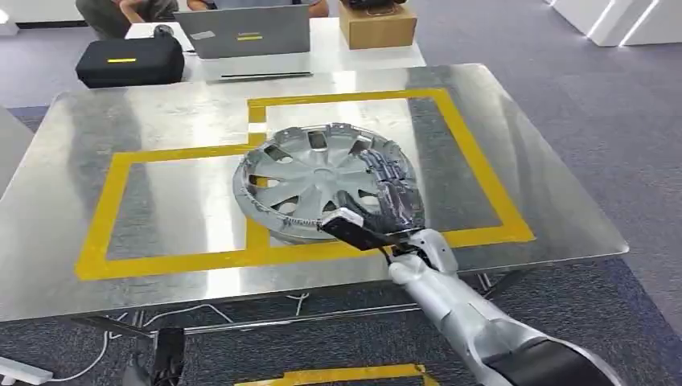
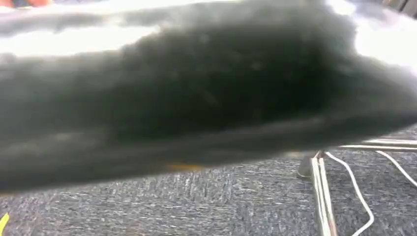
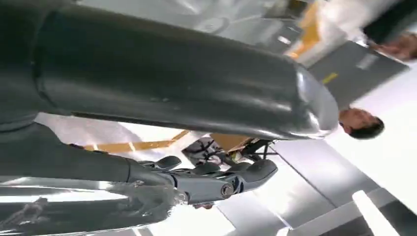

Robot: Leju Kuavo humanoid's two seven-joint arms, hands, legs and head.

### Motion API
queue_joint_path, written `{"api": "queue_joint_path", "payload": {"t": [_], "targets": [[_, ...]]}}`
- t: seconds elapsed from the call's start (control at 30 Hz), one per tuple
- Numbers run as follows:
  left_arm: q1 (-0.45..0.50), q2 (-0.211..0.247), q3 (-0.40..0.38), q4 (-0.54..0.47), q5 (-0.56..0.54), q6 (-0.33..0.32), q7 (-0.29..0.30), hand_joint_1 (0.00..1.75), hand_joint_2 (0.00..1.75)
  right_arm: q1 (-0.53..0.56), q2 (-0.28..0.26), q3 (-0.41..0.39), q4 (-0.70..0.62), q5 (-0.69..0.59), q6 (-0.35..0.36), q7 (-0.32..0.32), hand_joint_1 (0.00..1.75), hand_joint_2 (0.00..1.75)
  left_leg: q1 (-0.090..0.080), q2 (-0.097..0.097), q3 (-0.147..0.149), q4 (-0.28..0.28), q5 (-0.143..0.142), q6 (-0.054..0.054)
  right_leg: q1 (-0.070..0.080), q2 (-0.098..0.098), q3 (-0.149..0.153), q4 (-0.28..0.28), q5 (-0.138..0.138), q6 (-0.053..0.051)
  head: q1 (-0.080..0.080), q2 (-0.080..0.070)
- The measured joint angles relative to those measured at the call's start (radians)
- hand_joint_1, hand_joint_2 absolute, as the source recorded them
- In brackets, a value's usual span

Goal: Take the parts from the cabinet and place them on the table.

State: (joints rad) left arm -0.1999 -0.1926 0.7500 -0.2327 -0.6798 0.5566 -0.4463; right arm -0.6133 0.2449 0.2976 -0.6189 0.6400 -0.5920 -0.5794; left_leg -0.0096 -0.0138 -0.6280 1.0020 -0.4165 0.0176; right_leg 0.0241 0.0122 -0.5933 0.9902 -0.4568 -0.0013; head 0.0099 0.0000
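One silver hubcap lies flat on the steel worktop in the head view, straddling the yellow tape outline near its middle. The right hand rests on the hubcap's near right edge, its dark fingers spread over the spokes and its thumb at the rim; whether it truly grips the part or only lies on it I cannot tell. The silver right arm comes up from the lower right. Beyond the worktop stands a white desk with a grey laptop, a black case and a cardboard box.

From the left wrist, a large dark blurred shape covers most of the picture, so the left hand's state cannot be told. Below it are grey carpet, a metal leg and white cables.

From the right wrist, the thick grey thumb lies across the picture, with the darker fingers stretched out below it, over the hand's shiny plastic wrapping. Bright worktop and yellow tape show between them.
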Motion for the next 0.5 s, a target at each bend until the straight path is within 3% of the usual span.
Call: {"api": "queue_joint_path", "payload": {"t": [0.2,0.5], "targets": [[0.007,0.002,0.001,0.0,0.021,-0.009,-0.031,0.0,0.0,0.07,-0.046,0.045,-0.29,-0.078,0.029,0.019,0.0,0.0,0.0,0.0,0.0,0.0,0.0,0.001,0.0,0.0,0.0,0.0,0.0,0.0,0.0,0.0],[0.008,0.0,0.001,0.0,0.037,-0.028,-0.055,0.0,0.0,0.129,-0.1,0.085,-0.512,-0.075,0.015,0.027,0.0,0.0,0.0,0.0,0.0,0.0,0.0,0.001,0.0,0.0,0.0,0.0,0.0,0.0,0.0,0.0]]}}
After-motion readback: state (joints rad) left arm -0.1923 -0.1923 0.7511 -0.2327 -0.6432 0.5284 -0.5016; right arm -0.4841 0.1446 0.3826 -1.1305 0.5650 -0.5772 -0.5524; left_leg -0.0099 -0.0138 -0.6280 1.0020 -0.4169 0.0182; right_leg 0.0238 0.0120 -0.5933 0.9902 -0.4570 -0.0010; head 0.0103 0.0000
